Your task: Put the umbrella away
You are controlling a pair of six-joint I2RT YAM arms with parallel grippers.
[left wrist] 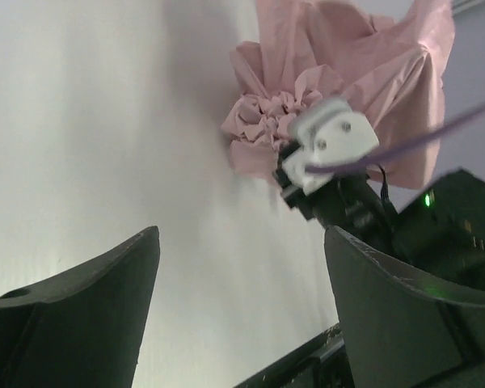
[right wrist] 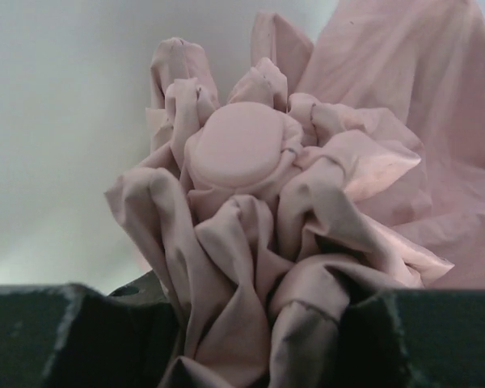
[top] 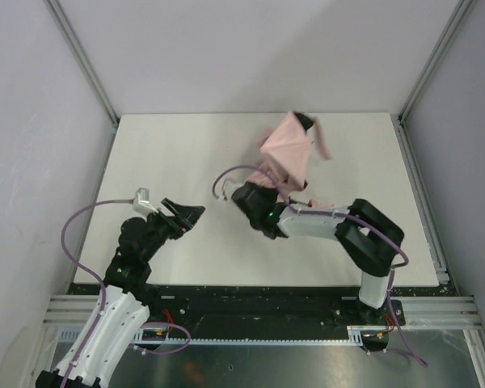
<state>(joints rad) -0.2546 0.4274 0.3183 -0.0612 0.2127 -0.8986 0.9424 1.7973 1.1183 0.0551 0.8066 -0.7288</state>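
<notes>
The pale pink umbrella (top: 287, 145) is held above the white table right of centre, its fabric bunched and partly spread. My right gripper (top: 263, 179) is shut on the crumpled fabric at its near end. In the right wrist view the folds (right wrist: 250, 267) fill the gap between my fingers, and a round pink cap (right wrist: 238, 145) sits just beyond. In the left wrist view the umbrella (left wrist: 364, 89) is ahead to the right, behind the right arm's wrist. My left gripper (top: 196, 213) is open and empty, left of the umbrella, and points toward it. The shaft and handle are hidden.
The white table top (top: 178, 153) is fenced by aluminium rails (top: 81, 61) at the sides. A purple cable (top: 238, 171) arcs from the right wrist. The right arm's body (top: 364, 234) lies across the near right of the table.
</notes>
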